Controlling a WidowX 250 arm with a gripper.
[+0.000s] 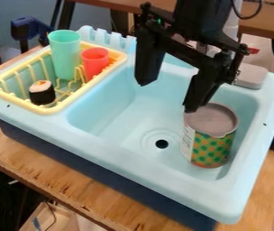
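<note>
Hangs from the one black arm (203,18) over the sink (133,168), with the jaws of the gripper (166,97) wide apart and with nothing held between them. Comes closest to the can (210,140) with the tip on the right side of the view, right by the back edge of the can's top; cannot tell if touching or just above. From the middle of the jaws, look down and to the right, a bit toward the camera, to find the can. Stands upright in the sink, long way up and down, to the right of the drain hole (162,144). Looks round and fat, with a flat gray top, green dots on yellow, a white part on the left and a thin orange edge at the bottom. On the left, see a yellow rack (46,109) with a tall green cup (66,54), a small red cup (95,61) and a toy sushi (42,93). Under it all, see a wood table (73,180).
</note>
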